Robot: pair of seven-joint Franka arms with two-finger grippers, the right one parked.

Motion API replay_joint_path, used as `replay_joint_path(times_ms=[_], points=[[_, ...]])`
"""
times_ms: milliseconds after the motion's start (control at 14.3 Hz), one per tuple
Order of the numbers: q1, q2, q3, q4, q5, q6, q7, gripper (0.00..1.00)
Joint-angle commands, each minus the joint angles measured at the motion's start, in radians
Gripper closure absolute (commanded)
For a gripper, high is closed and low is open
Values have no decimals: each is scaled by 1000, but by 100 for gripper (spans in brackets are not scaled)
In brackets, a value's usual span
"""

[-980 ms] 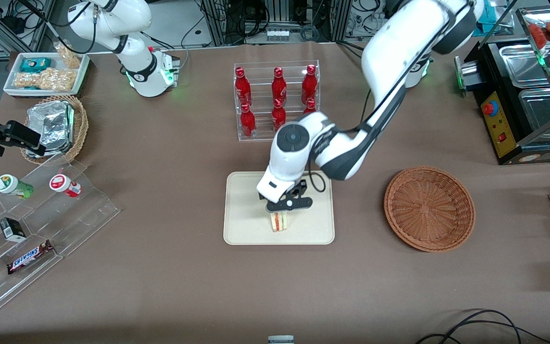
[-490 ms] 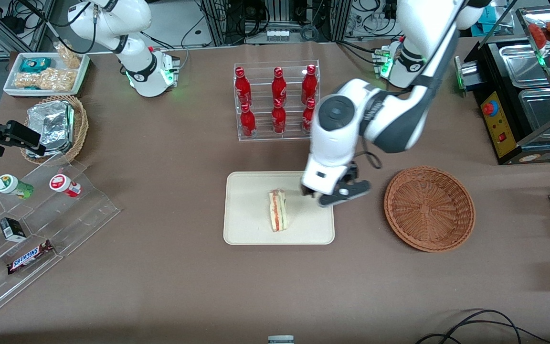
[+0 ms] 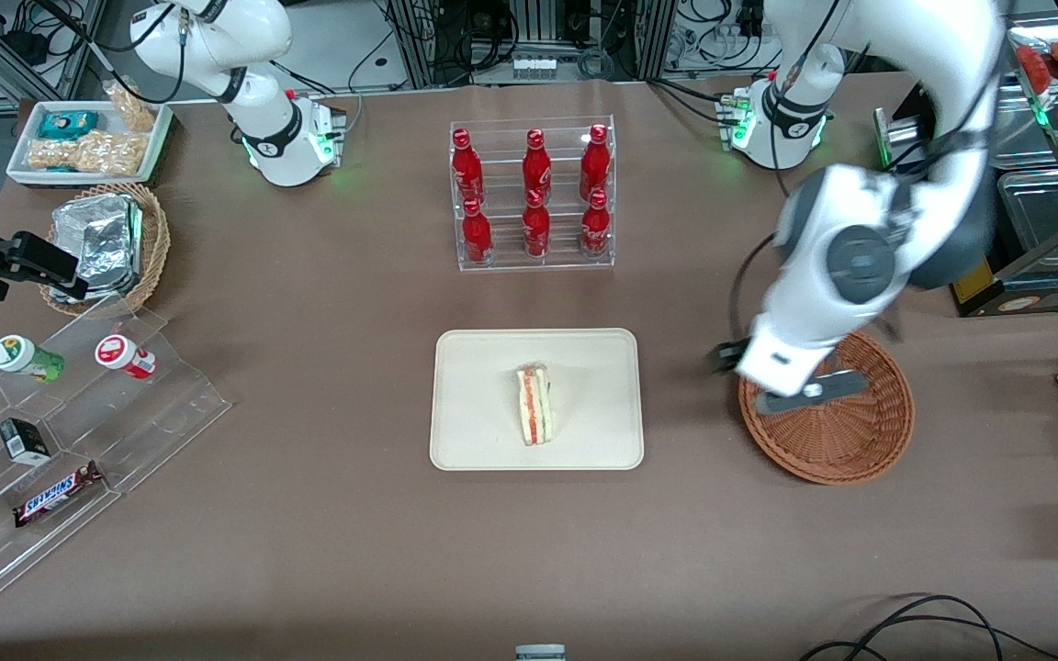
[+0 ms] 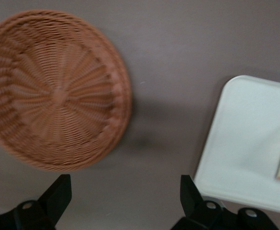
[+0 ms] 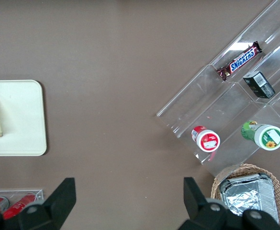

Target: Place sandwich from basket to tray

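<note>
- Front view: the small triangular sandwich of pale bread with an orange-red filling stripe [image 3: 534,405] stands upright on the cream rectangular tray with rounded corners [image 3: 474,404], about at the tray's middle, its cut edge with the filling facing up.
- From the tray, the round reddish-brown woven wicker basket [image 3: 850,441] sits at three o'clock in the front view, toward the working arm's end of the brown table [image 3: 327,532], apart from the tray and holding nothing.
- The left arm's black two-finger gripper [image 3: 772,381] hangs in the air over the basket's rim at the side nearest the tray.
- Left wrist view: the jaws stand wide apart with nothing between them; bare table shows in the gap, with the basket [image 4: 53,91] and a corner of the tray [image 4: 245,143] to either side.
- At twelve o'clock from the tray, farther from the front camera, a clear acrylic rack [image 3: 533,197] holds six red bottles [image 3: 535,165] in two rows.
</note>
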Motion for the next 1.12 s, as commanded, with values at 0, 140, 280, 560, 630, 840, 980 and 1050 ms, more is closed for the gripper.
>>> replay_joint_path(times_ms=[0,140,280,560,630,840,980,1050], points=[[-14,-136,76,-46,-12,-118,129,0],[-14,-195,87,-43,11,-185,143,0],[-6,-248,92,-42,45,-223,143,0],[267,-259,-121,-43,49,-231,189,0],[334,-266,-197,-45,49,-232,212,0],[448,-277,-288,-40,49,-235,290,0],[456,-279,-287,-14,37,-232,400,0],[456,-274,-284,9,36,-234,439,0]])
